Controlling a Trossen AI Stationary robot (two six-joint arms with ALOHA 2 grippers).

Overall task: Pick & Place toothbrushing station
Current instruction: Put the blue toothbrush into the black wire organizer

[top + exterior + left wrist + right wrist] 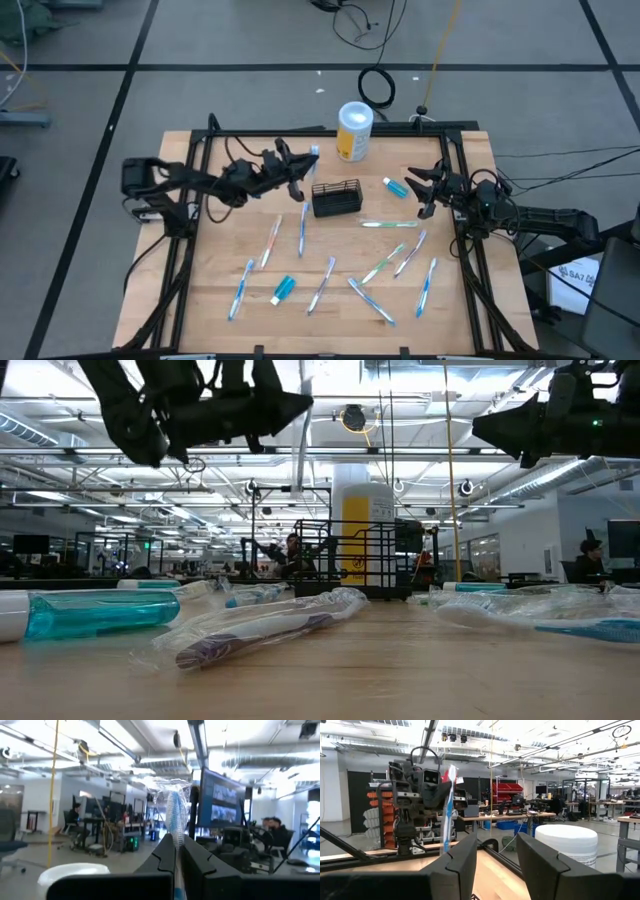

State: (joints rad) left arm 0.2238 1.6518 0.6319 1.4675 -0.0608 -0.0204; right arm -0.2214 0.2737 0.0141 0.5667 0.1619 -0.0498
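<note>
Wrapped toothbrushes (255,625) sprawl across the front of the table (330,315), biggest hazard first: that scatter can snag a careless descent. Left gripper (303,163) hangs raised, clamped tight on one wrapped toothbrush (175,815) standing upright. The basket (337,198) sits just beside and below it. A crooked release could miss that narrow opening. Right gripper (428,187) waits half-spread, holding nothing.

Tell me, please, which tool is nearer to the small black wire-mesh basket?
The left tool, shut on a wrapped blue toothbrush, sits just beside the small black wire-mesh basket. The right tool waits farther off on the basket's other side, empty.
</note>
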